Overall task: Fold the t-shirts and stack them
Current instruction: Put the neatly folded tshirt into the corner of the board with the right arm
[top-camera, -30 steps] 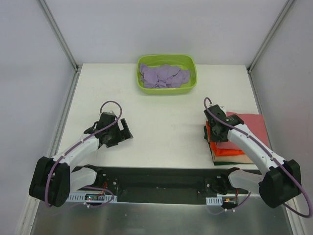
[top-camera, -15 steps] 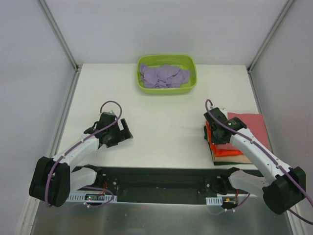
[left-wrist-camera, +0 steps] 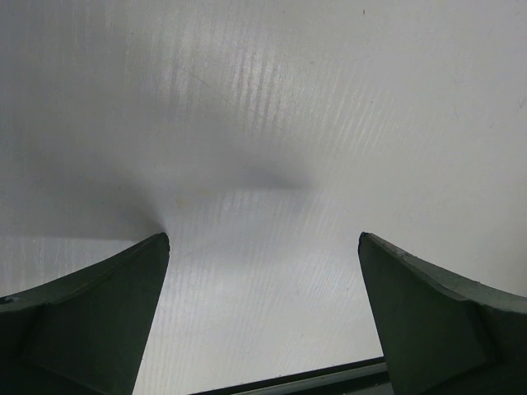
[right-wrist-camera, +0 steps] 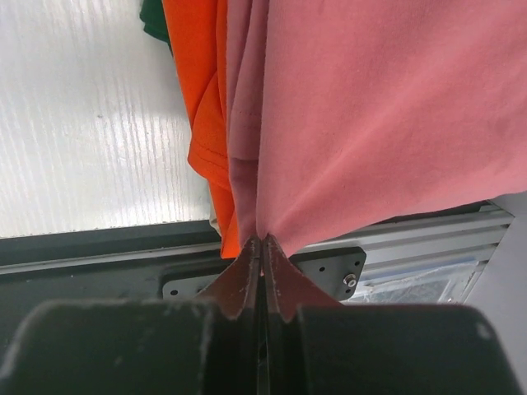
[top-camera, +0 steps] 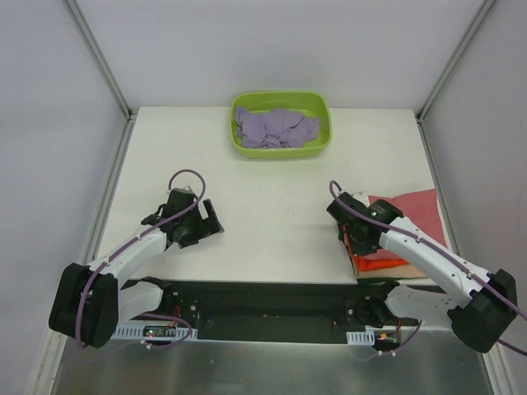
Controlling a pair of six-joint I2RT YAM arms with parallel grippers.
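Observation:
On the right of the table lies a stack of folded t-shirts, with the dusty salmon-red t-shirt (top-camera: pixel 412 207) on top, a bright orange one (top-camera: pixel 377 262) under it and a tan one (top-camera: pixel 409 270) below. My right gripper (top-camera: pixel 355 244) is shut on the salmon-red shirt's edge at the stack's left side; the right wrist view shows the cloth (right-wrist-camera: pixel 370 107) pinched at the fingertips (right-wrist-camera: pixel 262 240), with orange cloth (right-wrist-camera: pixel 202 99) beside it. Lavender t-shirts (top-camera: pixel 276 127) lie crumpled in the tub. My left gripper (top-camera: pixel 210 218) hovers open over bare table (left-wrist-camera: pixel 263 243).
The lime-green tub (top-camera: pixel 280 97) stands at the back centre. A dark green cloth (right-wrist-camera: pixel 152 16) shows at the stack's bottom. The black base rail (top-camera: pixel 272 300) runs along the near edge, and frame posts rise at the back corners.
The right gripper has shut on the salmon-red shirt's edge and moved nearer, dragging that part of the shirt with it. The left arm has not moved.

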